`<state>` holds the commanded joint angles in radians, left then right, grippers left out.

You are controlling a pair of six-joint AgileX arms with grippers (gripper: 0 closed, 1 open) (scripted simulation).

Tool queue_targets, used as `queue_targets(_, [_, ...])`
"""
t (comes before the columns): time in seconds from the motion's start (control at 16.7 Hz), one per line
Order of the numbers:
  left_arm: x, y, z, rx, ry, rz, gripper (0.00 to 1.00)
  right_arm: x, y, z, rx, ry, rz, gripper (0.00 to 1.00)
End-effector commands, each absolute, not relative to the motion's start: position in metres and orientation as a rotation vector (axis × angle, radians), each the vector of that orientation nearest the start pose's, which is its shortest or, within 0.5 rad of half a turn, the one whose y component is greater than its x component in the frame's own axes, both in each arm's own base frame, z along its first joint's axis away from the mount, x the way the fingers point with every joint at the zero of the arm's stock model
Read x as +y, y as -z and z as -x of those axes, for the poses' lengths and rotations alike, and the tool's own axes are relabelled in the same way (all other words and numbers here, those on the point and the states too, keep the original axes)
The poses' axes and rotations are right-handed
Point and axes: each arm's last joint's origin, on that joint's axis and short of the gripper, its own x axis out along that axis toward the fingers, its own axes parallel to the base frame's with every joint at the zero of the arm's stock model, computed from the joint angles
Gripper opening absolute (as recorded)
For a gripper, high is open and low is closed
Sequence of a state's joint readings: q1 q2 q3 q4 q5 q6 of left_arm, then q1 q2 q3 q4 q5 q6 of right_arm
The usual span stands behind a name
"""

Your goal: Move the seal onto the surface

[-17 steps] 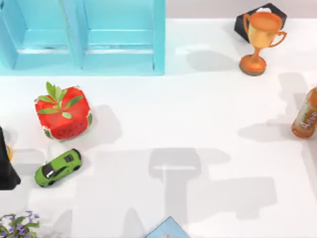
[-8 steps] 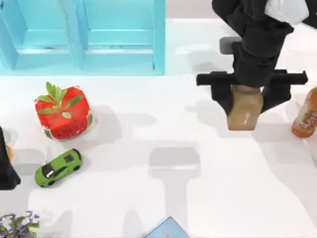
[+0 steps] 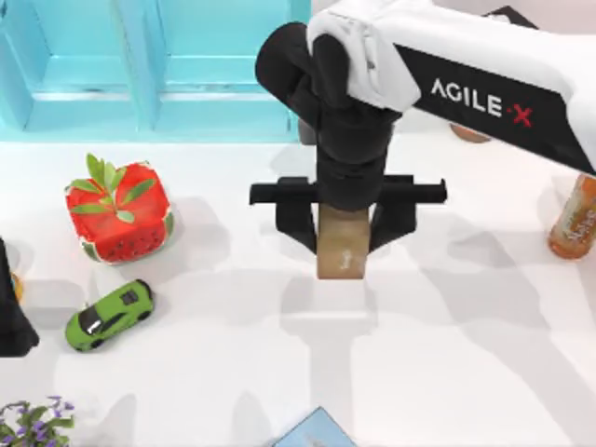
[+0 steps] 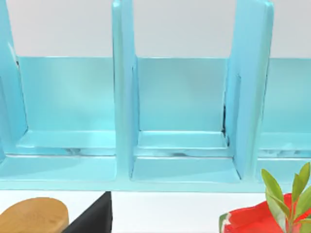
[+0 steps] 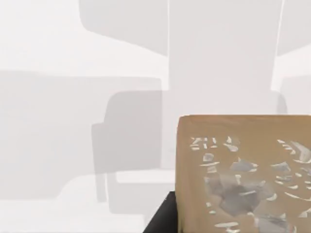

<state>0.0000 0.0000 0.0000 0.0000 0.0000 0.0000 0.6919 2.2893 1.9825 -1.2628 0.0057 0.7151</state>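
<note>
seal (image 3: 342, 245) clamped in right gripper (image 3: 343, 240), carried above mid table (image 3: 447, 372), between shelf (image 3: 223, 84) and table's near edge. shadow cast apart on white below, so judged airborne, not yet set down. pickup judged done; lowering and release left. left gripper (image 3: 13, 317) parked at left edge, fingers' state cannot be told.

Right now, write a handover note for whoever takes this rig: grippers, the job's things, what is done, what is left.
Right gripper: shut on the seal, held over the middle of the white tabletop.
Left gripper: parked at the table's left edge, near the green toy car.
Done: seal gripped and carried over open tabletop.
Left: lower it, set it down on the bare surface, open the fingers, pull back.
</note>
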Motion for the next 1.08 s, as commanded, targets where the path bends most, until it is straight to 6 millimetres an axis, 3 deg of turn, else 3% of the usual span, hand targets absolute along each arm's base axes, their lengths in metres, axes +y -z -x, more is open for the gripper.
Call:
queue_targets(0.24, [-0.001, -0.16, -0.106, 0.0, 0.0, 0.0, 1.0, 0.29, -0.181, -0.345, 1.573, 0.015, -0.013, 0.0])
queue_targets(0.6, [-0.001, -0.16, -0.106, 0.0, 0.0, 0.0, 1.0, 0.293, -0.141, -0.345, 1.568, 0.01, -0.011, 0.0])
queue_targets(0.84, [-0.001, -0.16, -0.106, 0.0, 0.0, 0.0, 1.0, 0.293, -0.138, -0.344, 1.569, 0.01, -0.009, 0.0])
queue_targets(1.08, [-0.001, -0.16, -0.106, 0.0, 0.0, 0.0, 1.0, 0.293, -0.138, -0.344, 1.569, 0.01, -0.009, 0.3])
